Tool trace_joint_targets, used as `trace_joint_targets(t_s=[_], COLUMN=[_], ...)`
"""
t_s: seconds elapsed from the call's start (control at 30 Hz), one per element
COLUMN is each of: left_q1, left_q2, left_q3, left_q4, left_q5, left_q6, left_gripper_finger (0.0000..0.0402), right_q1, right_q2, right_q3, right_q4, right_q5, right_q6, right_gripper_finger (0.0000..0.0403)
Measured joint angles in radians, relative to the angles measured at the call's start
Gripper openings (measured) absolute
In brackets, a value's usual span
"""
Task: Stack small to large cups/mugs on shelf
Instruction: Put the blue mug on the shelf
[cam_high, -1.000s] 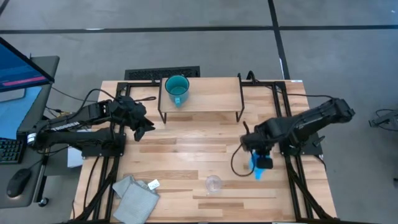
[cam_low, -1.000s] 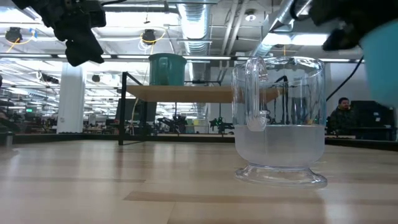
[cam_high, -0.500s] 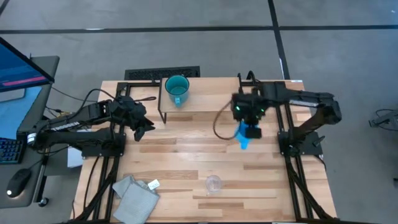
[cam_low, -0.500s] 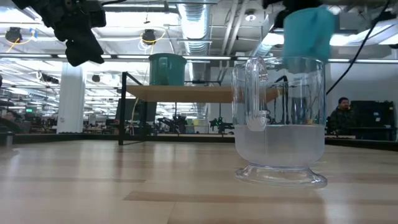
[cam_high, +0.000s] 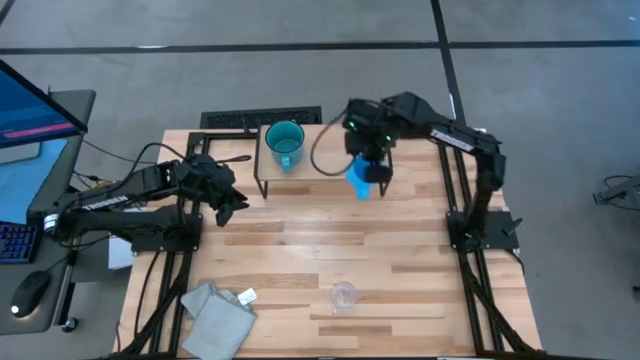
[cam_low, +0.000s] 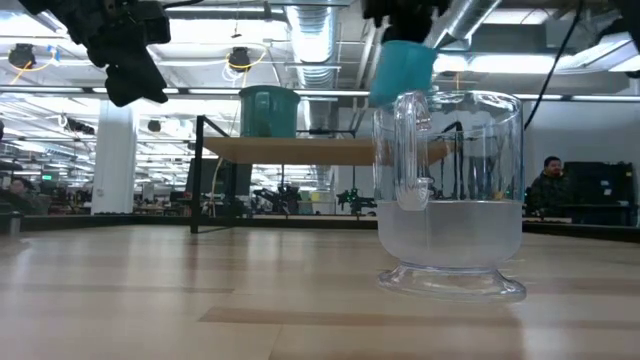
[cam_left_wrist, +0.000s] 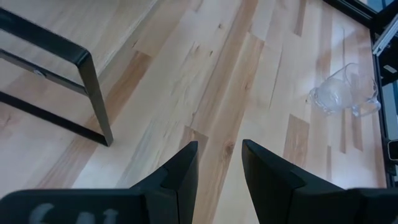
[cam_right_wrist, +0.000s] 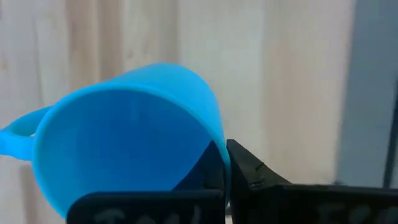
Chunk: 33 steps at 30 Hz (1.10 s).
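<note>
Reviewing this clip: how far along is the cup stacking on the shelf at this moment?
Done: the teal mug stands on the shelf, near its left end. In hand: the right gripper holds the blue mug by its rim, lifted over the shelf's right part, not yet in the teal mug. Left: nest it, then add the clear cup, untouched on the table. The left gripper waits open.
</note>
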Motion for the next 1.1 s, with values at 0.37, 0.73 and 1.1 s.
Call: trace_joint_targets(t_s=[0.37,0.73,1.1], left_q1=[0.0,0.0,0.0], left_q2=[0.0,0.0,0.0], left_q3=[0.0,0.0,0.0], left_q4=[0.0,0.0,-0.001], left_q5=[-0.013,-0.015,-0.015], left_q6=[0.01,0.012,0.013], left_gripper_finger=[0.0114,0.0114,0.0114], right_q1=[-0.061,-0.063,-0.094], right_q2=[0.17,0.237,0.241], right_q3=[0.217,0.22,0.218], right_q4=[-0.005,0.039,0.046], right_q5=[0.044,0.066,0.042], right_q6=[-0.105,-0.131,-0.13], right_gripper_finger=[0.001,0.001,0.001])
